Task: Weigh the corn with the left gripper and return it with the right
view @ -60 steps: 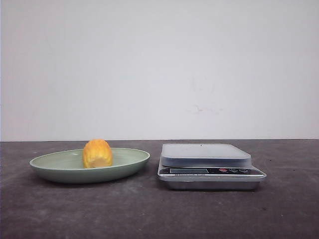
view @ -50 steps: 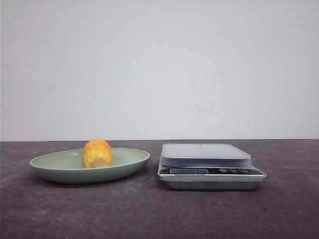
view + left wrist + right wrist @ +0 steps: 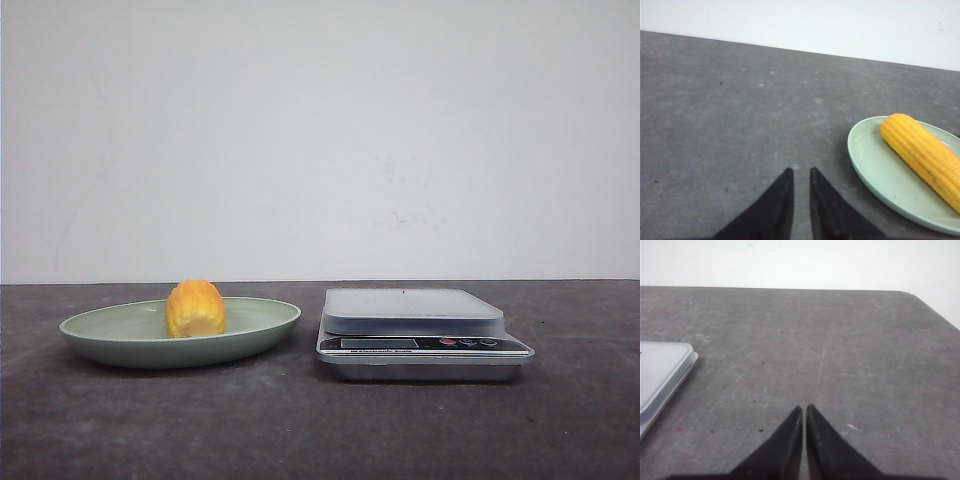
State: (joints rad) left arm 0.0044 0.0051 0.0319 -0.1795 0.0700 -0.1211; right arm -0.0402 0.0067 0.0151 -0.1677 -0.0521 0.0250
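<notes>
The corn (image 3: 196,308), a yellow-orange cob with ribbed kernel rows, lies in a pale green plate (image 3: 120,342) at the left of the table. In the left wrist view the corn (image 3: 922,152) lies lengthwise in the plate (image 3: 875,167). My left gripper (image 3: 801,172) hovers over bare table beside the plate, its jaws a narrow gap apart and empty. My right gripper (image 3: 804,407) is shut and empty over bare table, to the right of the scale (image 3: 660,370). Neither gripper shows in the front view.
The silver kitchen scale (image 3: 412,312) with its white platform stands right of the plate, a small gap between them. The dark grey table ends at a white wall behind. Its far right corner (image 3: 912,294) shows in the right wrist view.
</notes>
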